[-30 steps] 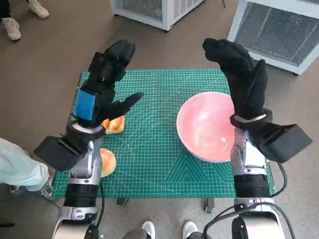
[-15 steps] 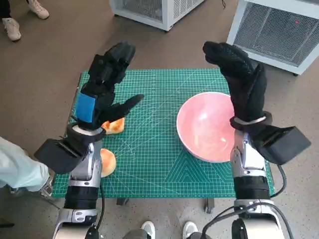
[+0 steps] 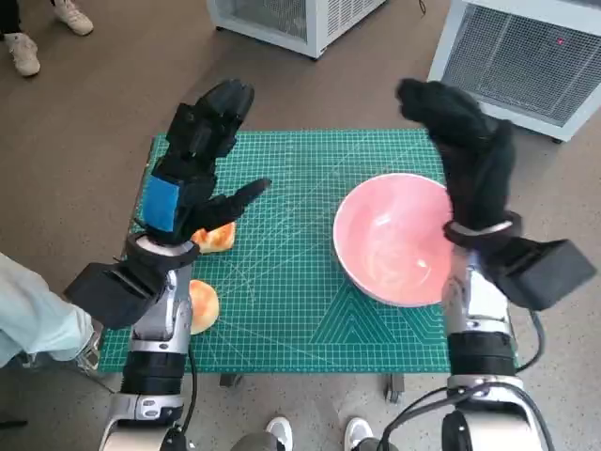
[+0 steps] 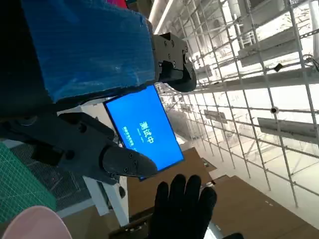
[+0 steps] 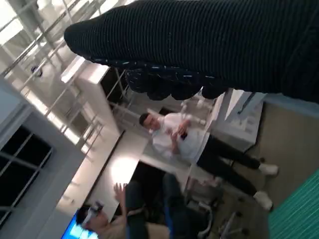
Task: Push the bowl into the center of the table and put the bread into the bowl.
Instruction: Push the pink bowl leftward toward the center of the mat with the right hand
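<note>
A pink bowl point(image 3: 390, 240) sits on the right half of the green cutting mat point(image 3: 291, 254); a sliver of its rim point(image 4: 35, 224) shows in the left wrist view. One piece of bread point(image 3: 216, 235) lies at the mat's left, partly behind my left forearm. Another bread point(image 3: 202, 305) lies nearer the front left edge. My left hand point(image 3: 197, 150) is raised above the mat's left side, fingers spread, holding nothing. My right hand point(image 3: 465, 150) is raised above the bowl's right rim, fingers up and empty. The gloved right hand point(image 4: 182, 206) also appears in the left wrist view.
White cabinets with grilles point(image 3: 516, 56) stand beyond the table at the back right, and another unit point(image 3: 291, 19) at the back centre. A person's shoes point(image 3: 23, 52) are at the far left. A pale sleeve point(image 3: 33, 315) reaches in by the table's left. People point(image 5: 184, 139) stand across the room.
My right hand and forearm have shifted a little to the right, away from the bowl's middle. The left hand, bowl and breads have stayed where they were.
</note>
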Robot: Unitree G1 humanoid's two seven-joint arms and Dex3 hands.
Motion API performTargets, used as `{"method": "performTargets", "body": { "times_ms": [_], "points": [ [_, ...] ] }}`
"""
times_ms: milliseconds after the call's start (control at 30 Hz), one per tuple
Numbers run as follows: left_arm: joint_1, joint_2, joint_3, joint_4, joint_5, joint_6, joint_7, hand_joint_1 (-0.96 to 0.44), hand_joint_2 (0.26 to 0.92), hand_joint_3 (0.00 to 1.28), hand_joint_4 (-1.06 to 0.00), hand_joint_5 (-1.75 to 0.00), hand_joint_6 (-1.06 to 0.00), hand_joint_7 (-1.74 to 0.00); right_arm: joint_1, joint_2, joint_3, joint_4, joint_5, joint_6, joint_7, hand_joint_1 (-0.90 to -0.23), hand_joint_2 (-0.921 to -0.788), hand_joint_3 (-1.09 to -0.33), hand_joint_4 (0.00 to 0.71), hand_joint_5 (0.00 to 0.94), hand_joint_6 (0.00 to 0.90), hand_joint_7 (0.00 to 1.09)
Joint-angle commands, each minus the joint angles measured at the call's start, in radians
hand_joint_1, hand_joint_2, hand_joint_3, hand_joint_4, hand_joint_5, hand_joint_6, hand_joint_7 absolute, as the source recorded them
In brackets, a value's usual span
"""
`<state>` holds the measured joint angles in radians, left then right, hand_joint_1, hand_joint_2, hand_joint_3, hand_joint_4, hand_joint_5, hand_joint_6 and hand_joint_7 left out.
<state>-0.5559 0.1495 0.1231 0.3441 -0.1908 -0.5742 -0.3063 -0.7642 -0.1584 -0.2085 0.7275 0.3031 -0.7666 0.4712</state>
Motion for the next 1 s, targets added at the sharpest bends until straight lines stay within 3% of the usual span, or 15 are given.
{"method": "performTargets", "body": {
  "times_ms": [33, 300, 533, 733, 1000],
  "points": [
    [0.014, -0.003, -0.004, 0.014, 0.010, -0.021, 0.001, -0.22, 0.921, 0.18, -0.33, 0.00, -0.10, -0.56, 0.015, -0.054, -0.049, 0.109, -0.012, -0.054, -0.018, -0.698, -0.921, -0.691, 0.233, 0.003, 0.134, 0.39],
    [0.022, -0.001, -0.002, 0.027, -0.003, -0.037, -0.013, -0.23, 0.921, 0.18, -0.33, 0.00, -0.10, -0.56, 0.021, -0.109, -0.103, 0.274, -0.047, -0.115, -0.114, -0.702, -0.921, -0.737, 0.227, 0.000, 0.150, 0.35],
    [0.024, -0.001, 0.001, 0.038, -0.008, -0.049, -0.021, -0.23, 0.921, 0.18, -0.32, 0.00, -0.10, -0.56, 0.035, -0.130, -0.121, 0.388, -0.075, -0.135, -0.186, -0.684, -0.921, -0.804, 0.219, 0.000, 0.132, 0.33],
    [0.017, -0.004, 0.004, 0.061, -0.011, -0.061, -0.026, -0.21, 0.921, 0.18, -0.31, 0.00, -0.09, -0.56, 0.036, -0.128, -0.147, 0.465, -0.054, -0.105, -0.175, -0.668, -0.921, -0.833, 0.206, 0.000, 0.128, 0.33],
    [0.003, -0.005, 0.006, 0.094, -0.014, -0.080, -0.031, -0.21, 0.921, 0.18, -0.31, 0.00, -0.09, -0.56, 0.027, -0.100, -0.193, 0.520, -0.008, -0.020, -0.131, -0.629, -0.921, -0.821, 0.198, 0.000, 0.134, 0.33]
  ]
}}
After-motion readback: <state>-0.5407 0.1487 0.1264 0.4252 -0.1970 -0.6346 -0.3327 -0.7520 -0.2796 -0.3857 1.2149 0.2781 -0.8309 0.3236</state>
